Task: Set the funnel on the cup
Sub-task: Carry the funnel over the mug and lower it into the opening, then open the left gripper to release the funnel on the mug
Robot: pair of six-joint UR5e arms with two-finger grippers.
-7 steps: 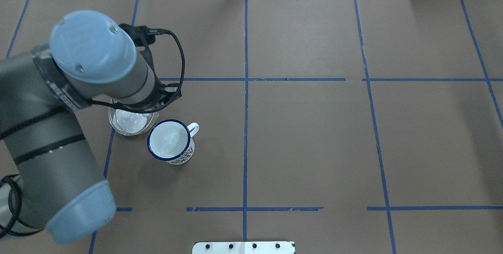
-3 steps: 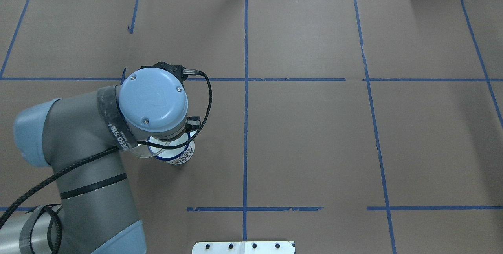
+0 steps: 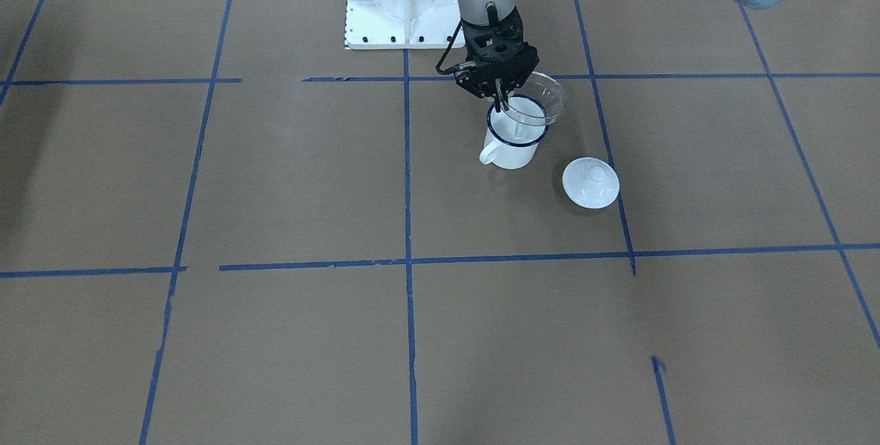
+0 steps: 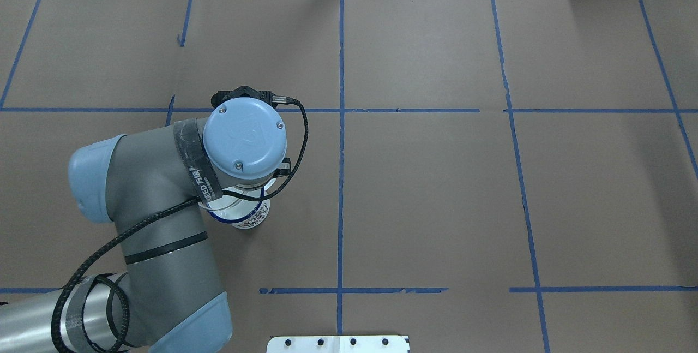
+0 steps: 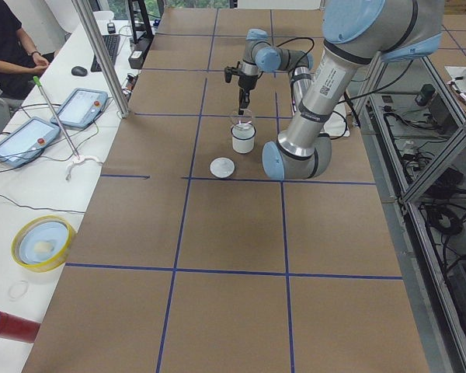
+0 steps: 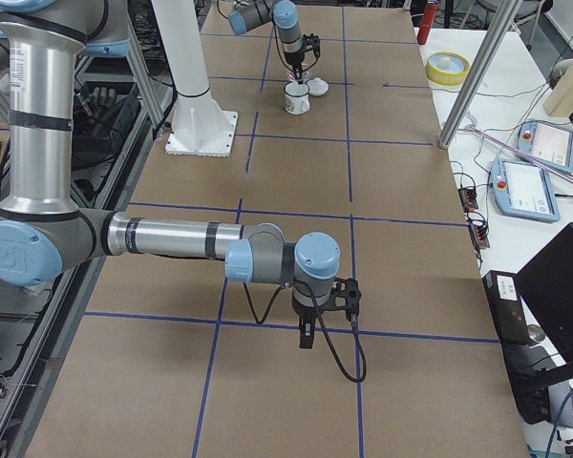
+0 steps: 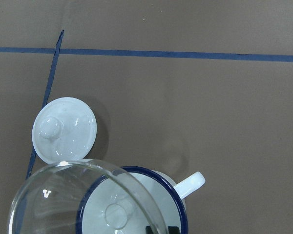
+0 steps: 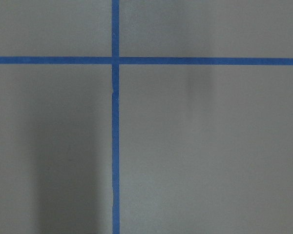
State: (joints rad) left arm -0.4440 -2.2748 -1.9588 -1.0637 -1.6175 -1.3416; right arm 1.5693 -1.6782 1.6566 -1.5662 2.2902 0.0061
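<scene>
The left hand [image 3: 500, 93] is closed on the rim of the funnel [image 3: 548, 97], pinching the clear bowl at its robot-side edge and holding it in the air over the cup [image 3: 512, 150]. In the front-facing view the bowl sits off-centre, toward about 2 o'clock of the cup's blue rim, while the wrist view shows the stem opening inside the cup's mouth. The cup stands upright on the tabletop [image 3: 275, 177], its handle [image 3: 487, 153] at about 8 o'clock, and a white knobbed lid [image 3: 590, 183] lies apart from it at about 4 o'clock. So pickup and carry look done; centring, lowering and release remain. The right hand [image 6: 306, 336] hangs far off, and I cannot tell whether it is open.
</scene>
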